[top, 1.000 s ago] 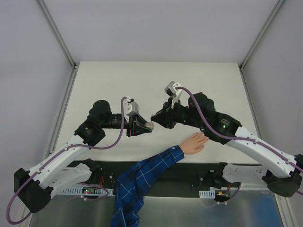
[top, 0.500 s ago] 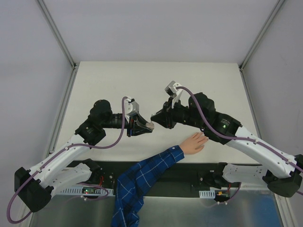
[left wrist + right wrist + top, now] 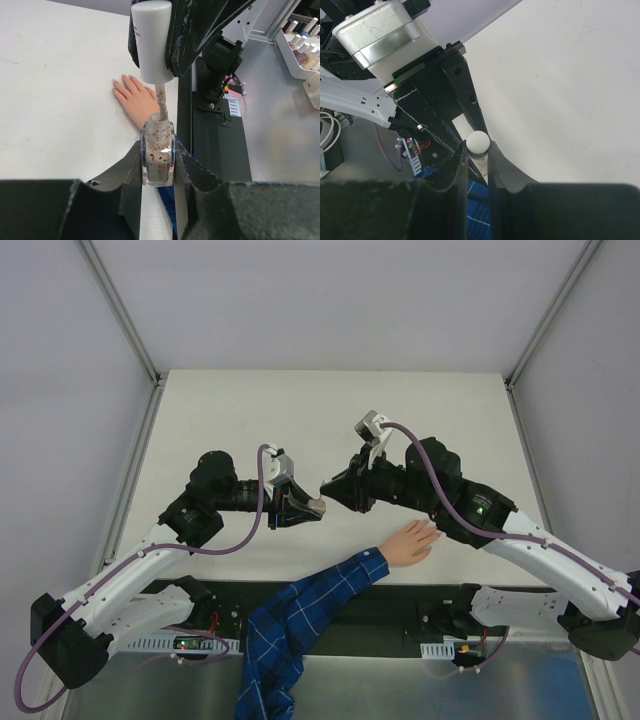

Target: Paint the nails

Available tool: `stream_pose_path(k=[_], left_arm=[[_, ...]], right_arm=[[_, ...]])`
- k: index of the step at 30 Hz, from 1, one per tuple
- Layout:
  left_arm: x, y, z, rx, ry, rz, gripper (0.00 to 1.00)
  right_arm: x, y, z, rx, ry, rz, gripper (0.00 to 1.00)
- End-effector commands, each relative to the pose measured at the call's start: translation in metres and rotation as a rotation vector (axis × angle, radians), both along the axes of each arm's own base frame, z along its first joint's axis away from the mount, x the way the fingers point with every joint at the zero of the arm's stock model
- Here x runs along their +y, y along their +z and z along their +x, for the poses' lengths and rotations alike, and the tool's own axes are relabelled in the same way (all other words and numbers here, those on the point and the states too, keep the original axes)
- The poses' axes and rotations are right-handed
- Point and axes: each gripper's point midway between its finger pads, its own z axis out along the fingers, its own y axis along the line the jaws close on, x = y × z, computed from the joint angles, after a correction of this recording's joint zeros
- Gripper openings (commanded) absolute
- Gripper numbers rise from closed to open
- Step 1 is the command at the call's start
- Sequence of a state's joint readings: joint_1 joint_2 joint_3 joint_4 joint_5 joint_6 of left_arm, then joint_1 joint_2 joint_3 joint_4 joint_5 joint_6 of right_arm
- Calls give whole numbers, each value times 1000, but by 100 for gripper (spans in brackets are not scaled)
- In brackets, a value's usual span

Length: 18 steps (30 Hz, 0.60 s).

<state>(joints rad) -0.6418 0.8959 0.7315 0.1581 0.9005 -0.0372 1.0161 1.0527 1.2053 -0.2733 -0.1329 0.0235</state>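
Note:
My left gripper [image 3: 158, 170] is shut on a clear glass nail polish bottle [image 3: 158, 155] of red-speckled glitter polish, held upright above the table. My right gripper [image 3: 478, 150] is shut on the bottle's white cap [image 3: 478, 141]. The cap [image 3: 152, 40] is raised above the bottle, and its brush stem [image 3: 161, 100] still reaches into the neck. In the top view the two grippers meet tip to tip, left [image 3: 305, 508] and right [image 3: 330, 490]. The pale hand [image 3: 408, 542] with a blue plaid sleeve [image 3: 300, 615] lies flat below them. Its nails [image 3: 124, 77] are barely discernible.
The white table [image 3: 250, 410] ends at a black strip [image 3: 400, 605] along its near edge. A rack of nail polish bottles [image 3: 300, 45] stands off the table in the left wrist view. Metal frame posts [image 3: 130, 330] flank the table.
My right arm has shifted slightly right, taking the cap a little away from the bottle. The left arm has held still.

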Motion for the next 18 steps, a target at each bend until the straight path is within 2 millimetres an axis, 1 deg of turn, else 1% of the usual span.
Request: stream_pose_path(k=[1, 6, 7, 9, 11, 13, 14, 16, 17, 18], left_arm=[[-3, 24, -3, -59, -30, -48, 0], [-3, 24, -3, -59, -28, -48, 0], [-3, 24, -3, -59, -28, -48, 0], [-3, 24, -2, -58, -24, -47, 0], [-2, 24, 1, -59, -1, -45, 0], [-1, 24, 7, -68, 35, -42, 0], [-1, 23, 9, -70, 47, -40, 0], [1, 24, 13, -76, 78, -39, 0], [1, 23, 16, -78, 99, -36, 0], [2, 23, 18, -86, 108, -36, 0]], right_arm=[[0, 22, 0, -25, -2, 78, 1], [-4, 24, 3, -30, -32, 87, 1], [-6, 28, 3, -36, -38, 100, 0], [-9, 29, 5, -38, -61, 110, 0], [-15, 34, 6, -45, -92, 125, 0], [-22, 34, 10, -46, -126, 129, 0], [-32, 36, 13, -57, -176, 134, 0], [-43, 32, 18, -55, -232, 127, 1], [-53, 27, 24, -52, -289, 109, 0], [-64, 30, 22, -53, -316, 127, 0]])
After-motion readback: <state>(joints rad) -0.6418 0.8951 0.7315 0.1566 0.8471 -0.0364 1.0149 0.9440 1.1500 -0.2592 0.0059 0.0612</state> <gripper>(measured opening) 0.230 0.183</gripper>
